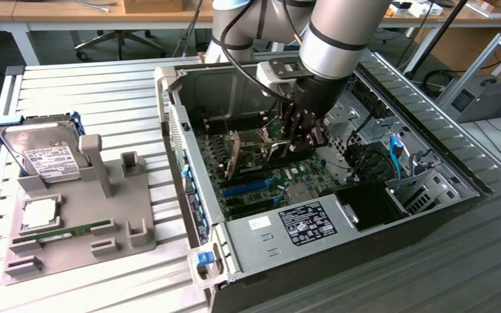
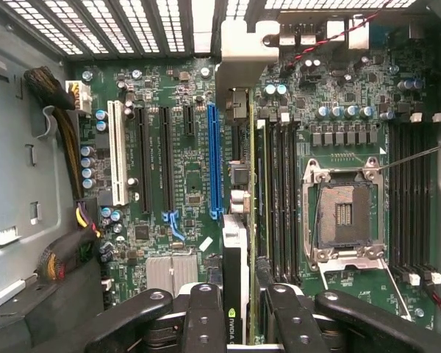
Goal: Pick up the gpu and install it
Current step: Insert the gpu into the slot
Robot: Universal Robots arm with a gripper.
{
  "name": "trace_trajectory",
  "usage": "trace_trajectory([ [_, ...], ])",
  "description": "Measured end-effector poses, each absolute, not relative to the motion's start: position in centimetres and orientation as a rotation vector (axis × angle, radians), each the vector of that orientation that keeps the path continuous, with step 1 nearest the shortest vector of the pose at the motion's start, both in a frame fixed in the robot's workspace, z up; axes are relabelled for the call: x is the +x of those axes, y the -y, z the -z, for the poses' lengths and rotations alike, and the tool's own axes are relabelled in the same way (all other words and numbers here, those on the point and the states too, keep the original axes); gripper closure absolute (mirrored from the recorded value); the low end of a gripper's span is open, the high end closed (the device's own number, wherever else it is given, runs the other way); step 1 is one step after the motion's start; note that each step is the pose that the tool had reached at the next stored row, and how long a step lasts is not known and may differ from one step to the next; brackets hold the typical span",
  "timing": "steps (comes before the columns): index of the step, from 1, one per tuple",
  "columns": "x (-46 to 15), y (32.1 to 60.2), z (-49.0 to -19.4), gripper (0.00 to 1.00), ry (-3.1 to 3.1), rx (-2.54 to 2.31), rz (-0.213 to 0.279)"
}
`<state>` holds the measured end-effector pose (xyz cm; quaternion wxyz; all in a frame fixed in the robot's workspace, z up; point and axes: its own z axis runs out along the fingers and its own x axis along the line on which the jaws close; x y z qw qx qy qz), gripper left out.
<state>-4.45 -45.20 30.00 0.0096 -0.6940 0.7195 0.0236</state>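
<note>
you have one gripper down inside the open case, its two fingers clamped on the one gpu. the card stands on edge over the motherboard, just beside the one blue slot, with its silver bracket at the vented wall. you can't tell if it is seated. you also see one white slot and one cpu socket. the stand at the exterior view's left holds one hard drive, one cpu and one memory stick.
</note>
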Motion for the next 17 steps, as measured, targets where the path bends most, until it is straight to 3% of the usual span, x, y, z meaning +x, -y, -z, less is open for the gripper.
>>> trace_trajectory([
  [17,-5.6,45.2,-29.2,0.73,-2.246,-2.167,-0.074],
])
